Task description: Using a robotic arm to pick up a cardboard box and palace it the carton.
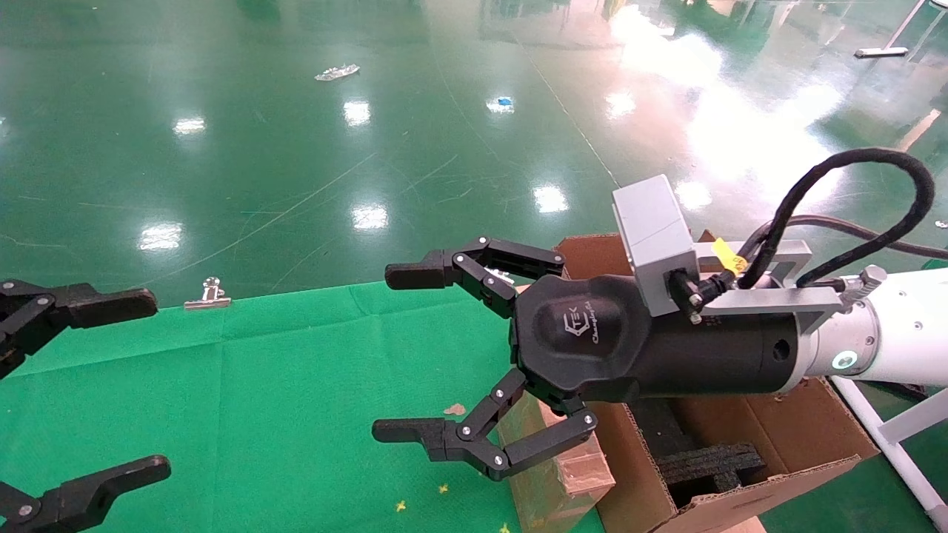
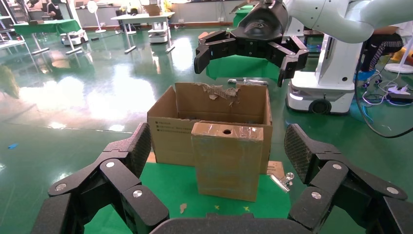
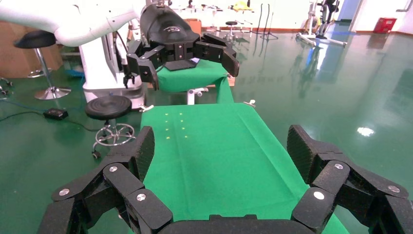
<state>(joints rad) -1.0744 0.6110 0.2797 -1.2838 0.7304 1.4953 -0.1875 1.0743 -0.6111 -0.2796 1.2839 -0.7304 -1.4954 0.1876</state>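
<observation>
Upright on the bench (image 1: 259,385): box (image 2: 227,161) (brown, glossy tape, scuffed), touching carton (image 2: 168,134). Above, right tool (image 1: 444,355) wide open, empty; left tool (image 1: 111,385) likewise.

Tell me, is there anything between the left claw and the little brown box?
Nothing but bare green cloth. In the left wrist view, the open left claw faces the cardboard box standing upright, apart from it.

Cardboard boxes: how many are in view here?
2. A small taped box stands upright on the green cloth, and a big open carton sits right behind it, at the cloth's edge. Others may be hidden behind the right claw.
</observation>
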